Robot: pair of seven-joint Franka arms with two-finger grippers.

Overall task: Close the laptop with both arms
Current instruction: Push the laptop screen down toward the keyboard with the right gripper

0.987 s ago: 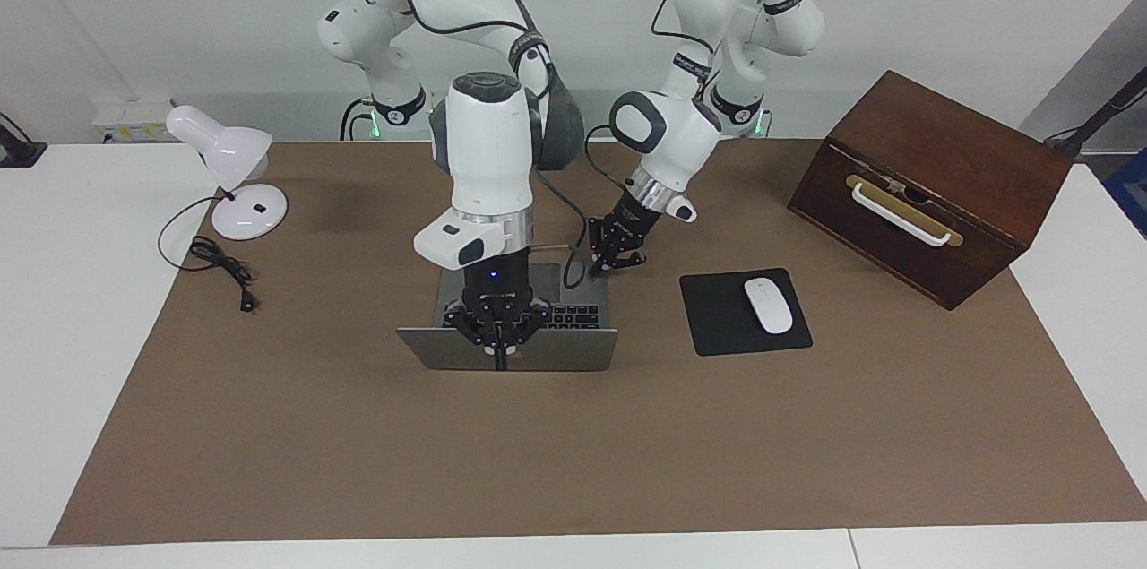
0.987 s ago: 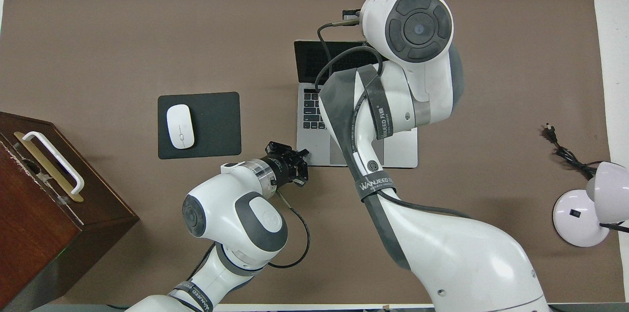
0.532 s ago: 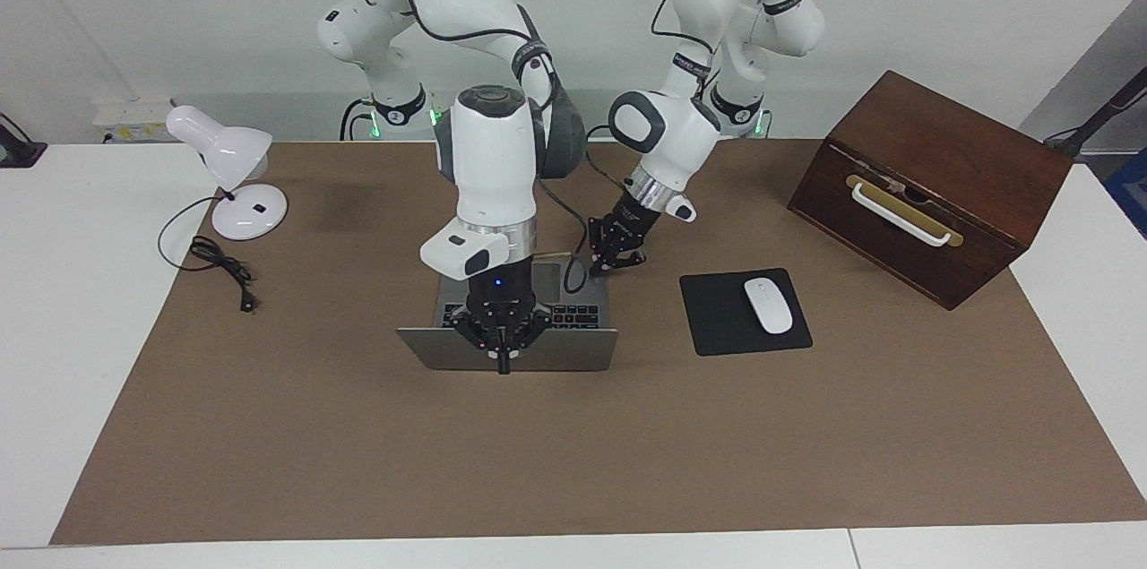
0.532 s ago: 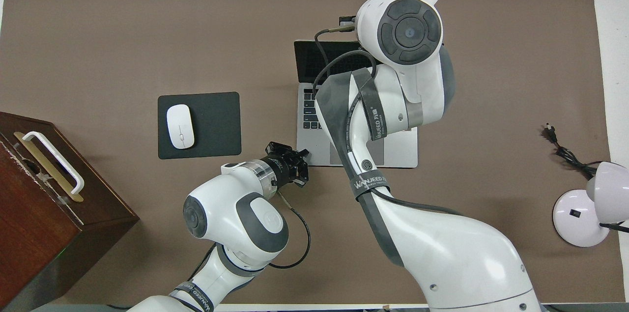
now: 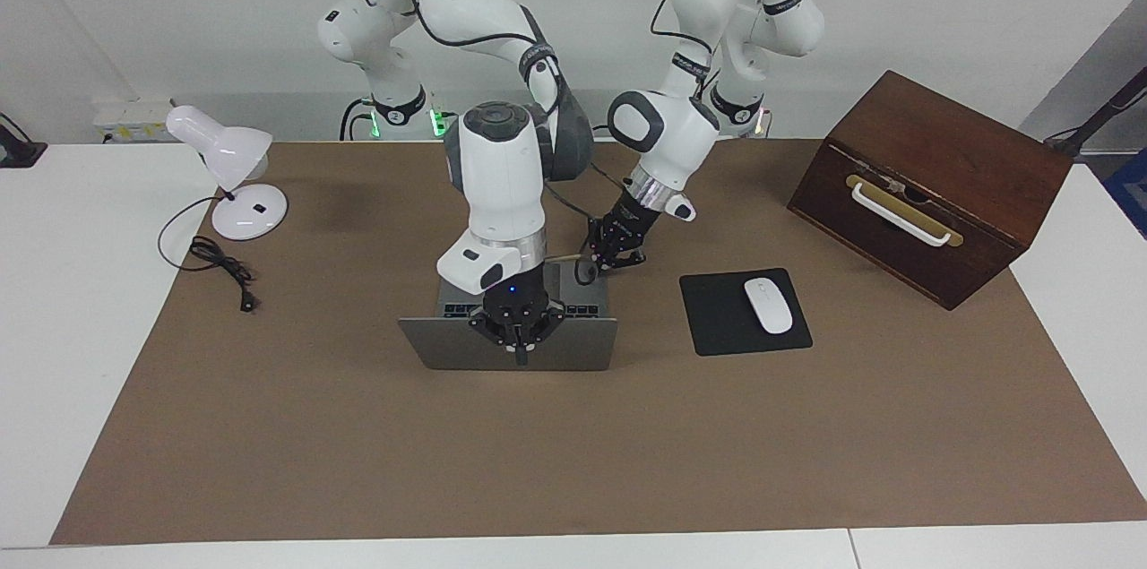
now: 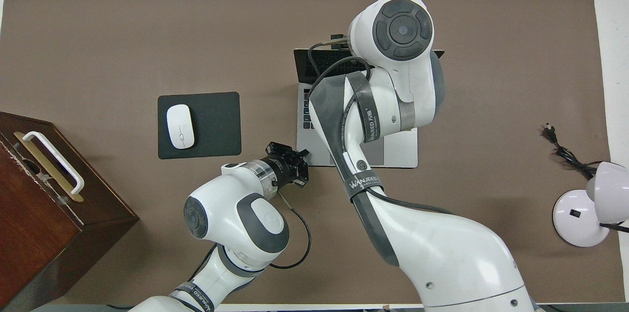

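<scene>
We see the laptop [image 5: 507, 345] mid-table, lid tilted partway down; our right gripper [image 5: 521, 356], fingers pressed together, is over the lid's back, while our left gripper [image 5: 616, 262], likewise pinched empty, meets the base's corner

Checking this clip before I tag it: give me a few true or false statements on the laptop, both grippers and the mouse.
1. The laptop is fully shut. False: its lid stands partly raised.
2. The right gripper is at the lid's top edge, fingertips together. True.
3. The left gripper holds the white mouse. False: it is shut and empty, at the laptop's base corner nearest the robots.
4. The mouse lies on the black mousepad. True.
</scene>
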